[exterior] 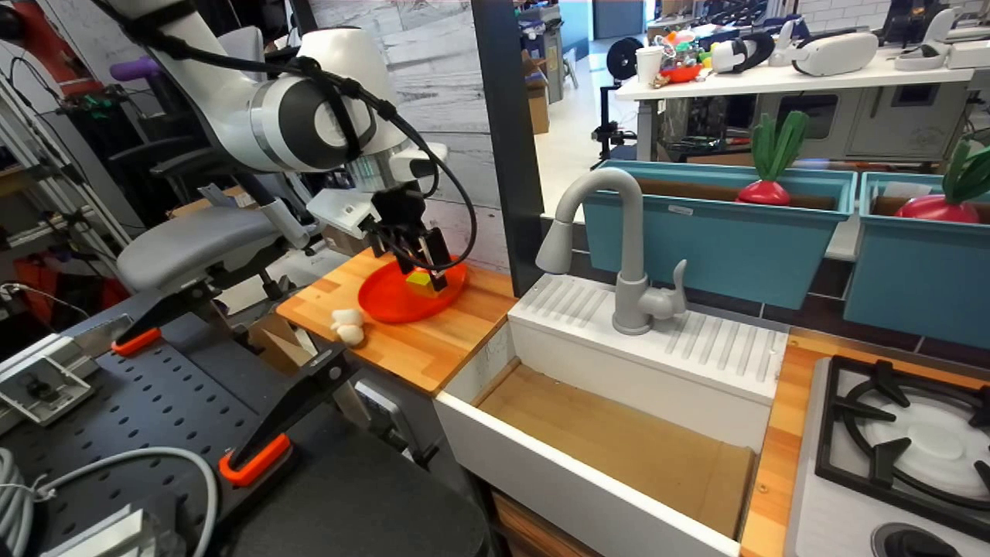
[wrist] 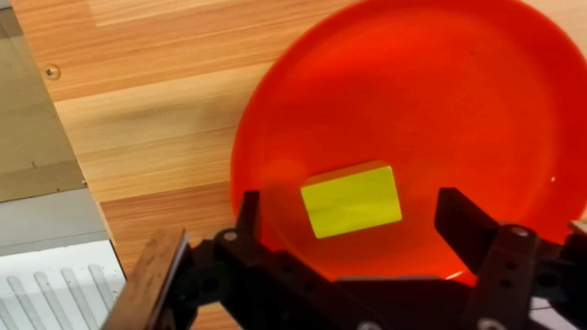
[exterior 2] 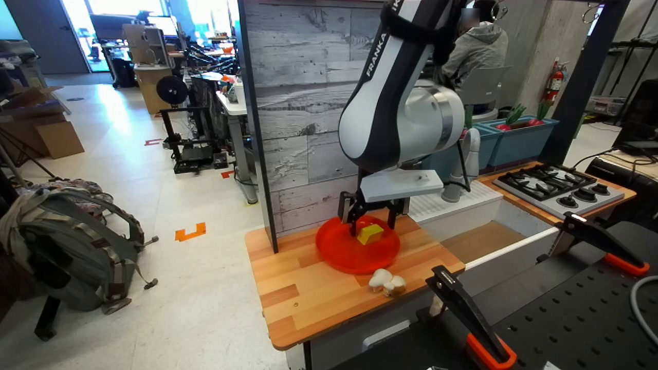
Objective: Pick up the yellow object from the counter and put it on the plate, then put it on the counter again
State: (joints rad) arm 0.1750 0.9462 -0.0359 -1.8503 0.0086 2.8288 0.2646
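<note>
The gripper is spread wide apart. Its black fingers are in the lower half of the wrist view, one a bit left of the middle and one on the right. The yellow block is between them, with a gap on each side. It sits on the red plate, near the plate's lower left edge in that view. I can't tell if the fingers touch the plate.

The plate lies on the wooden tabletop, low in the middle of an exterior view. Some white lumps are on the tabletop too, just below the plate there. The big white arm is at the top of that frame, in front of a gray wall. A gray backpack is at the lower left.

In an exterior view the white sink is low in the middle, just beside the tabletop. A gray tap stands at the back of it. Blue tubs with red veggies in them are over on the right. The stove is at the lower right. Two black and orange clamps are at the lower left.
</note>
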